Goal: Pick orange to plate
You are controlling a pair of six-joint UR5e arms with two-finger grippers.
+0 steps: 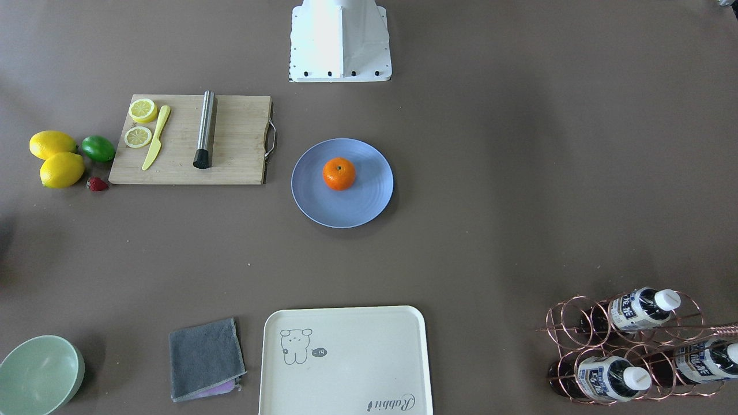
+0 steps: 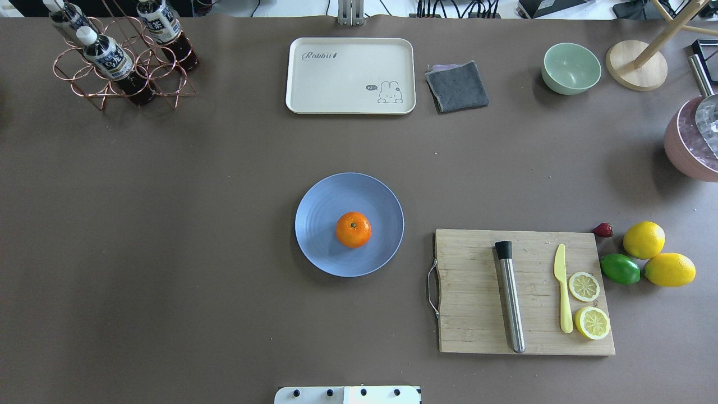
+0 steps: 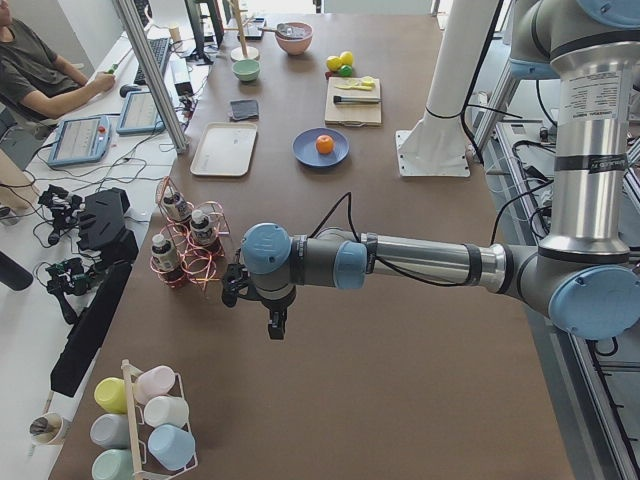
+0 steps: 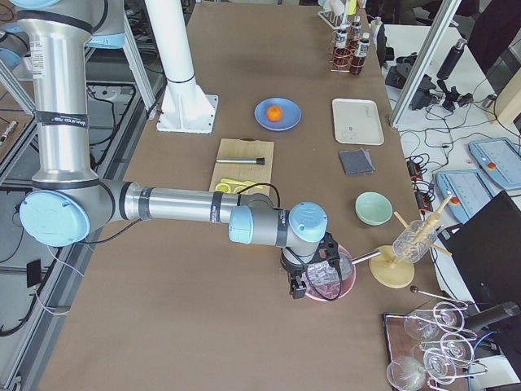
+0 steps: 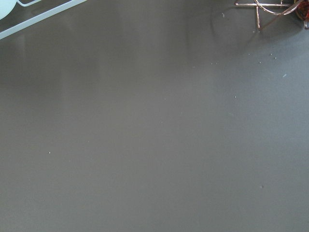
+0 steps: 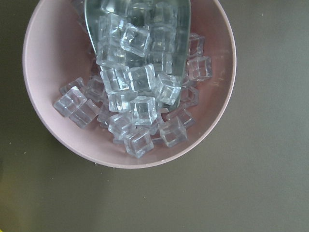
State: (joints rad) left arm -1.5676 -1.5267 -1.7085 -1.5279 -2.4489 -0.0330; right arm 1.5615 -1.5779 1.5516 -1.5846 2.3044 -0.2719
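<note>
On the ringed round plate [image 2: 320, 235], a dimpled orange [image 2: 353, 229]

The left arm [image 3: 420, 262] and right arm [image 4: 179, 202] are silver tubes with pale-blue joint caps [image 3: 266, 248]. Dark screws [image 1: 330, 74] dot the white base [image 1: 340, 40].

1. Brown table [image 5: 154, 135] fills nearly the whole frame, flat and dull, with a few tiny pale specks on it.
2. Top right corner, there's a copper wire rack [image 5: 264, 5], only its thin rods showing.
3. Top left, a pale strip [image 5: 43, 18] slants across the corner.
</note>
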